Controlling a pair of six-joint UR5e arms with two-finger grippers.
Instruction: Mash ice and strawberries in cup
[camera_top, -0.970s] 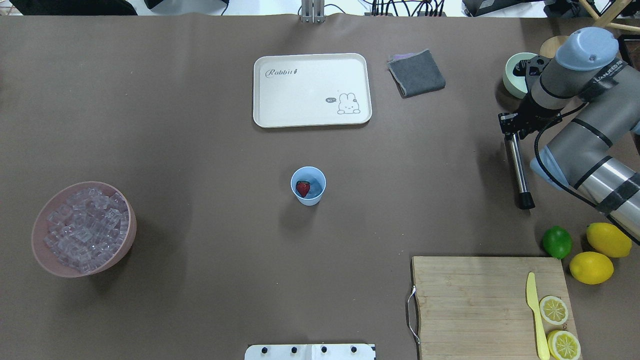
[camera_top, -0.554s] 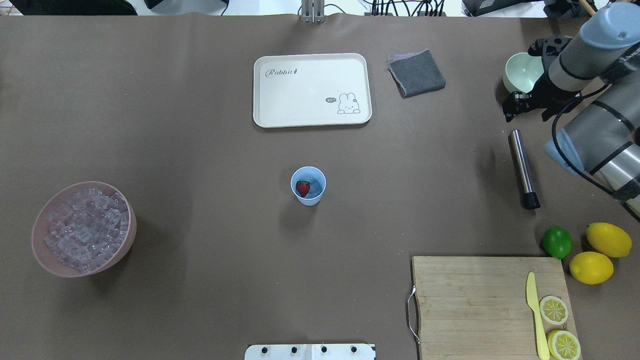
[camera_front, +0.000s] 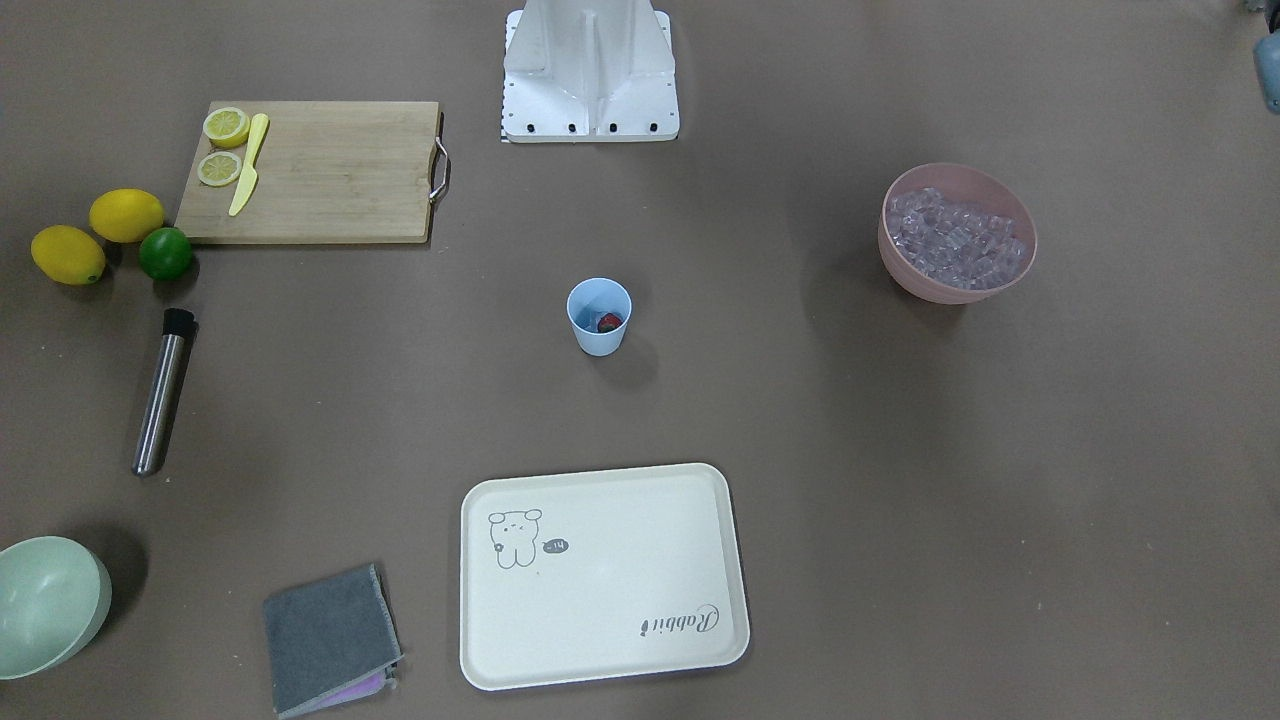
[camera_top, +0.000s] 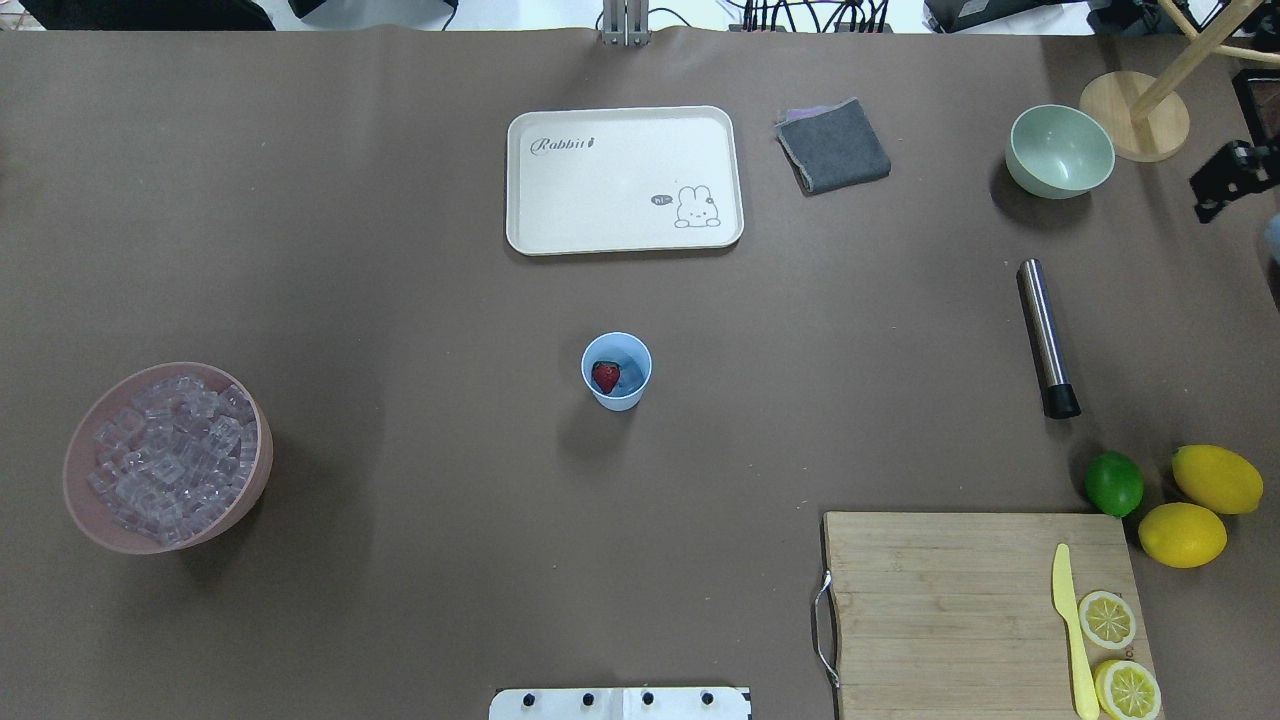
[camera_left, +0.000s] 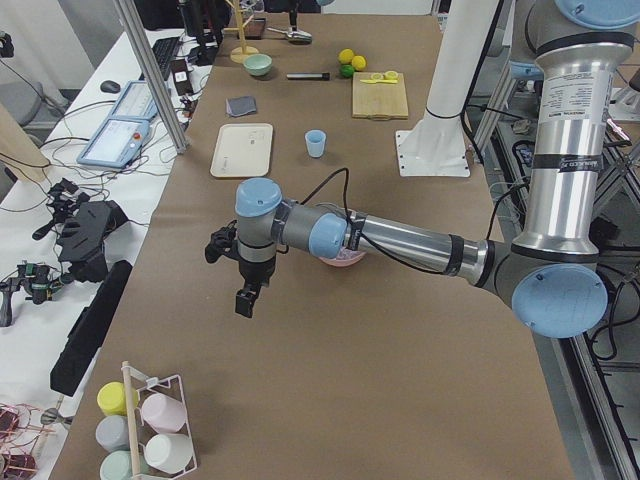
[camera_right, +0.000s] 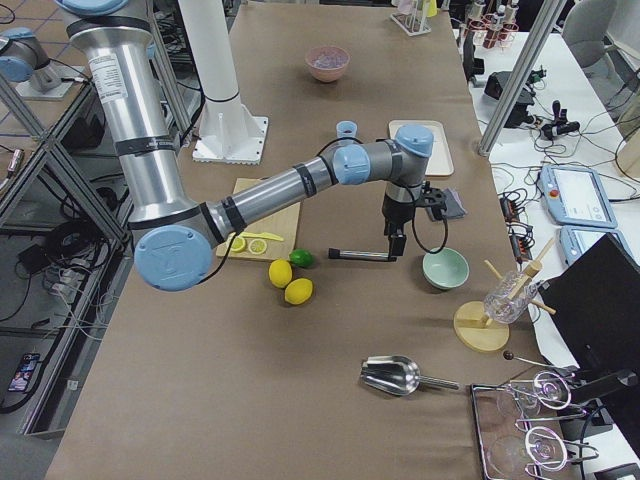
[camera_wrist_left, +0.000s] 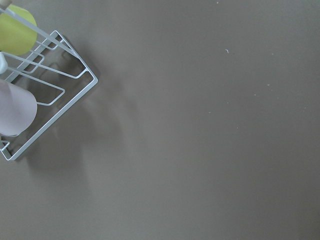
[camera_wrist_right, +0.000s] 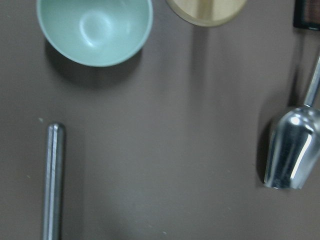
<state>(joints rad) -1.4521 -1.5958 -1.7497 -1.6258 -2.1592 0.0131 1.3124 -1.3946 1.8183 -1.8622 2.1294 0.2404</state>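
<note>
The light blue cup (camera_top: 616, 372) stands upright mid-table, also in the front view (camera_front: 599, 316). One red strawberry (camera_top: 605, 377) lies inside it. I cannot tell whether any ice is in the cup. The ice (camera_top: 175, 455) fills the pink bowl (camera_top: 85, 500) at the left. My right gripper (camera_top: 1228, 185) is at the right edge of the overhead view, half cut off, open and empty, behind a steel muddler (camera_top: 1046, 338) that lies flat. My left gripper (camera_left: 245, 300) hangs over bare table far from the cup. I cannot tell whether it is open.
A cream tray (camera_top: 625, 180), a grey cloth (camera_top: 833, 146) and a pale green bowl (camera_top: 1060, 150) sit at the back. A cutting board (camera_top: 960, 600) with knife and lemon slices, a lime (camera_top: 1114, 483) and two lemons are front right. A metal scoop (camera_wrist_right: 292, 150) lies beyond the bowl.
My right gripper has let go of the muddler's upper end and drawn back to the right, almost out of the overhead view. The muddler lies free on the table.
</note>
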